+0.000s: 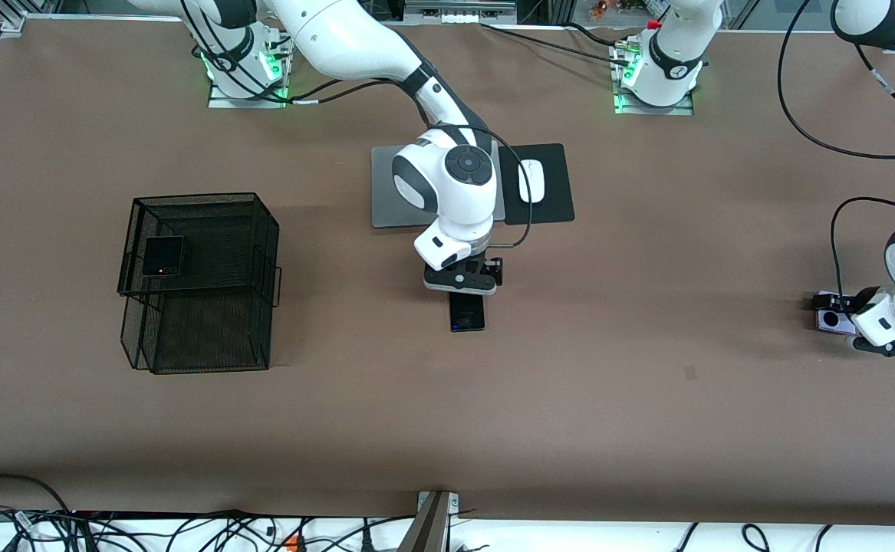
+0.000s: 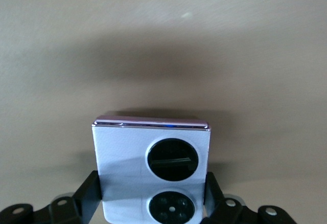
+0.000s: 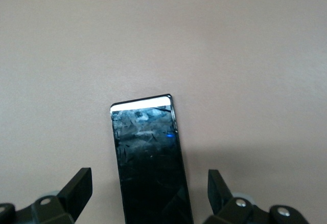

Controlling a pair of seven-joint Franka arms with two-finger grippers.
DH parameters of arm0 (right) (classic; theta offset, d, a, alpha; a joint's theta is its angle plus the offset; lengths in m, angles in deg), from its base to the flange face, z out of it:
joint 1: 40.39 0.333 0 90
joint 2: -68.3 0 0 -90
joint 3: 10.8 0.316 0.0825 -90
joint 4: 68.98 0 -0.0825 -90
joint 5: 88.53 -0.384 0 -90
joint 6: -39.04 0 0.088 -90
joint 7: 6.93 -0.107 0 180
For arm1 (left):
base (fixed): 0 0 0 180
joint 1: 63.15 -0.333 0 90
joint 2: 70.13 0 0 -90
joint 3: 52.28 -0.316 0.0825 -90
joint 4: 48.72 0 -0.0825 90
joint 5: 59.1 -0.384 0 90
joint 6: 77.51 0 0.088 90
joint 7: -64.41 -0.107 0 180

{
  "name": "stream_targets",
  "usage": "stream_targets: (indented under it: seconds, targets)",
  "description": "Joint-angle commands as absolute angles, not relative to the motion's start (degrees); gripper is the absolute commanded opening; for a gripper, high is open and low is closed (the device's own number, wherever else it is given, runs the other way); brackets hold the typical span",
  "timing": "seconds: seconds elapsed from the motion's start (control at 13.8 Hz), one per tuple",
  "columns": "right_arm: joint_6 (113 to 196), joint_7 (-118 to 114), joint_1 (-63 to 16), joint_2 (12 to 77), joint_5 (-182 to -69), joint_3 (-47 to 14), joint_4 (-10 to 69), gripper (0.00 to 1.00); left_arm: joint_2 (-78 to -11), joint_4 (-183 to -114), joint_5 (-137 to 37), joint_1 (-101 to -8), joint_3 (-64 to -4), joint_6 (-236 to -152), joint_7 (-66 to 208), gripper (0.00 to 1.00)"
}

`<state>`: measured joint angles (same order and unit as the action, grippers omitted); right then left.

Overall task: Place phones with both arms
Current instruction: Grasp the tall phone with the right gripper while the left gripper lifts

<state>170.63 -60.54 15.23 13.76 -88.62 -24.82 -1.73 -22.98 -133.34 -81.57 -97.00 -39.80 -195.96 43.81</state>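
Your right pincer (image 1: 464, 280) stood wide at mid frame, its fingers straddling the slim black phone (image 1: 467, 312), whose long axis ran between them. At the right edge, your left pincer (image 1: 880, 341) clamped the lavender phone (image 1: 833, 321) on the worktop (image 1: 646, 383).

You've got one phone (image 1: 163, 256) in the basket (image 1: 200, 282) toward the right arm's end, slab phone (image 1: 467, 312) mid-table nearer the camera than the laptop (image 1: 389, 199), third phone (image 1: 833, 317) at the left arm's edge.
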Motion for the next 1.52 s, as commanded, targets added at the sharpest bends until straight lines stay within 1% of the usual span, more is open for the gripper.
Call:
stream_targets:
  seconds: [0.0, 0.07, 0.15, 0.36, 0.58, 0.73, 0.8, 0.87, 1.09, 1.23, 1.45]
  targets:
    - [175.96, -59.14, 16.73, 11.09, -88.00, -24.95, -1.13, 1.00, -26.26, -132.22, -81.77, -96.37, -37.43, -190.73, 43.93, 0.41]
    - [176.15, -59.14, 16.74, 10.82, -88.00, -24.95, -0.86, 1.00, -26.62, -130.73, -81.86, -96.28, -35.86, -187.93, 43.93, 0.42]
    - [176.07, -59.14, 16.74, 10.73, -87.83, -24.95, -0.77, 1.00, -26.71, -128.28, -81.86, -96.28, -34.01, -184.59, 43.93, 0.45]
    - [175.98, -56.17, 16.65, 10.99, -87.65, -25.04, 0.19, 1.00, -26.71, -122.38, -81.95, -95.76, -28.04, -176.15, 43.85, 0.45]
    - [176.24, -55.27, 17.00, 10.91, -87.74, -25.04, 1.86, 1.00, -26.71, -119.91, -81.86, -95.58, -19.70, -171.30, 43.67, 0.44]
    - [177.73, -55.10, 17.18, 10.91, -87.83, -25.04, 3.26, 1.00, -26.62, -119.82, -81.77, -95.49, -13.02, -169.71, 44.89, 0.38]
    - [177.82, -54.92, 17.18, 10.91, -87.83, -25.04, 3.53, 1.00, -26.36, -119.91, -81.69, -94.45, -10.29, -169.71, 47.16, 0.37]
    - [177.82, -54.84, 17.18, 10.91, -87.91, -25.04, 3.53, 1.00, -26.18, -119.99, -80.99, -92.00, -9.66, -169.79, 51.28, 0.37]
    - [177.91, -55.27, 17.18, 10.99, -88.35, -24.95, 3.45, 1.00, -24.52, -119.99, -74.67, -83.39, -10.09, -170.41, 67.52, 0.37]
    - [178.00, -55.62, 17.18, 10.99, -88.44, -24.95, 3.45, 1.00, -22.94, -120.17, -74.48, -78.72, -10.52, -175.39, 76.85, 0.37]
    - [178.09, -55.71, 17.18, 10.91, -88.53, -24.95, 3.45, 1.00, -19.42, -120.17, -72.64, -75.72, -10.62, -184.00, 84.26, 0.37]
